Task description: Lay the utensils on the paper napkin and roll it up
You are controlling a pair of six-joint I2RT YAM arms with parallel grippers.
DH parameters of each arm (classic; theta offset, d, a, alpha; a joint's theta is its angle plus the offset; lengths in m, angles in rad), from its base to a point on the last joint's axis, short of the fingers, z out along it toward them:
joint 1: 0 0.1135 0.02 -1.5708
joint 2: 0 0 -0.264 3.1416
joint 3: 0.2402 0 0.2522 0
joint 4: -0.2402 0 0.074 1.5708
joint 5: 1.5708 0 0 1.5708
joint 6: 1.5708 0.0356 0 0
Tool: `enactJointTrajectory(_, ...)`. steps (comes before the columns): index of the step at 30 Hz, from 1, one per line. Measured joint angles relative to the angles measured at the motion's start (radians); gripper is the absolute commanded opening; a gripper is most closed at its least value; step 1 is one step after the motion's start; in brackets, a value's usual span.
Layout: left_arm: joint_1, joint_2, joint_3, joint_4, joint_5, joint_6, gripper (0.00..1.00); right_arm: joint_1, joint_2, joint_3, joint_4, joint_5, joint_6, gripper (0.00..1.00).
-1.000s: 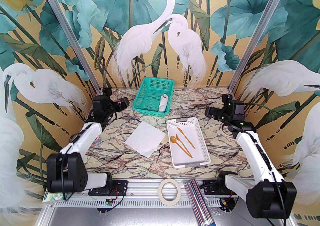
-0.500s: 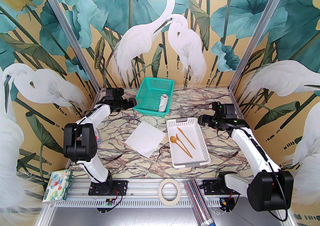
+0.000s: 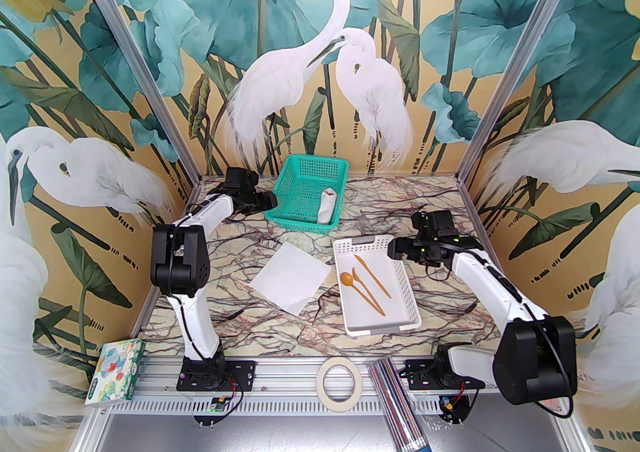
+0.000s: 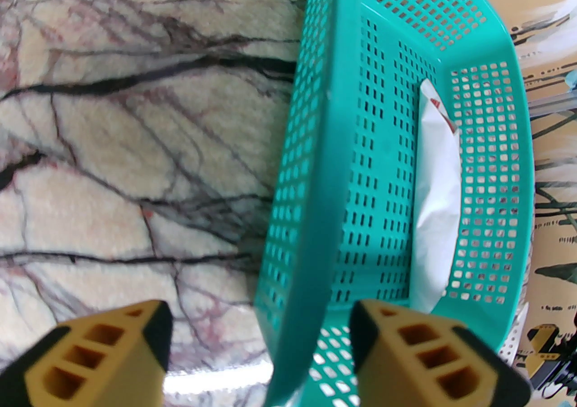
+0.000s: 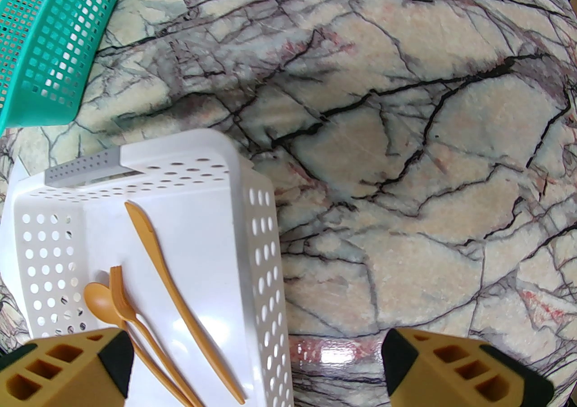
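Utensils (image 3: 372, 276) lie together in the white tray (image 3: 407, 290), spoon, fork and knife side by side. The napkin (image 3: 290, 277) is spread flat on the tabletop (image 3: 440, 290) just left of the tray. Left claw (image 3: 270, 200) sits at the green basket (image 3: 280, 184), fingers apart with the basket's left rim between them. Right claw (image 3: 396, 251) hangs over the tray's far right corner, fingers wide apart.
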Motion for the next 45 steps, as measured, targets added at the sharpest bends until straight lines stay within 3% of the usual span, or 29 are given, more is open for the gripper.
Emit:
enactJointTrajectory(3, 0.000, 0.011, 0.014, 0.001, 0.000, -0.006, 0.48, 0.004, 0.009, -0.010, 0.011, 0.004, 0.001, 0.99)
enactJointTrajectory(20, -0.014, 0.020, 0.019, 0.011, 0.023, 0.034, 0.15, 0.005, 0.023, -0.025, 0.025, 0.011, 0.007, 0.99)
enactJointTrajectory(32, 0.003, -0.064, -0.090, 0.029, -0.017, 0.039, 0.10, 0.006, 0.024, -0.025, 0.026, 0.011, 0.007, 0.99)
enactJointTrajectory(45, 0.160, -0.199, -0.221, 0.019, -0.060, 0.109, 0.12, 0.008, 0.062, -0.025, 0.026, 0.017, 0.006, 0.99)
